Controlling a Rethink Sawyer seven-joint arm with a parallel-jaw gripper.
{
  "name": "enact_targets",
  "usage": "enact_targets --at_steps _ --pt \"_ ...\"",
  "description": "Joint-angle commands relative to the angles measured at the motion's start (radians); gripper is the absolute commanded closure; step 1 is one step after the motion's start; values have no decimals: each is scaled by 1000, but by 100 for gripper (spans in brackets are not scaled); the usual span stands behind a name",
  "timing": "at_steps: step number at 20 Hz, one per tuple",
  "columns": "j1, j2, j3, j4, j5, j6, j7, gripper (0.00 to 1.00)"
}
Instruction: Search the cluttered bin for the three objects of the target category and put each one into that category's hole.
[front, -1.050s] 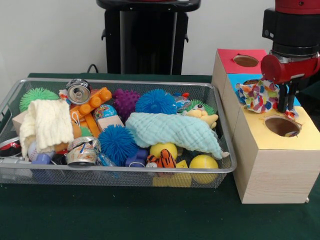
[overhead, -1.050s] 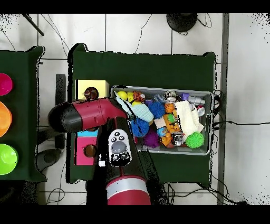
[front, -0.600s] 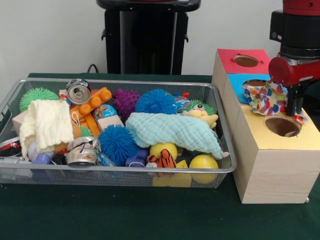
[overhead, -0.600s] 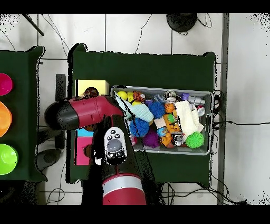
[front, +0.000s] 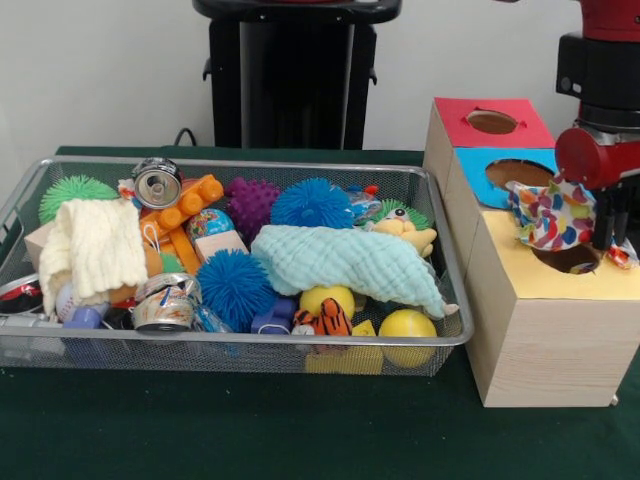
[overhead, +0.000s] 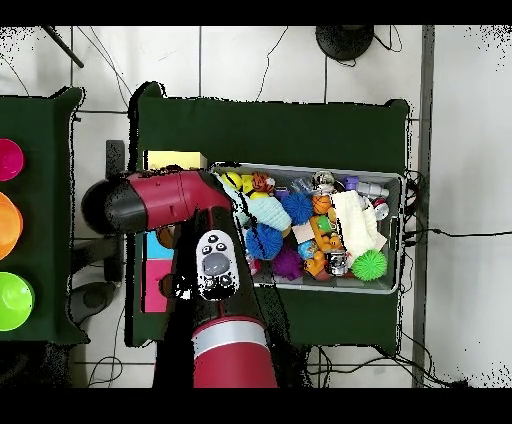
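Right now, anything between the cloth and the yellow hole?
Nothing visible. The patterned cloth hangs from the end effector right over the yellow hole, whose opening shows below it with a colourful item inside. The overhead view hides this spot under the arm.

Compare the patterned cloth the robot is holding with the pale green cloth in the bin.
The patterned cloth is multicoloured; the green cloth is plain pale green. The patterned cloth hangs bunched at the gripper over the box's yellow section; the green cloth lies spread over toys in the bin and looks larger. Both are soft fabric.
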Motion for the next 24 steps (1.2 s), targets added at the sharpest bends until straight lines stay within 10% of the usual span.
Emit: enact_targets --at_steps 1,24 --pt "-36 62 16 -20 23 43 134 100" --pt "-103 75 49 -45 -8 73 48 100"
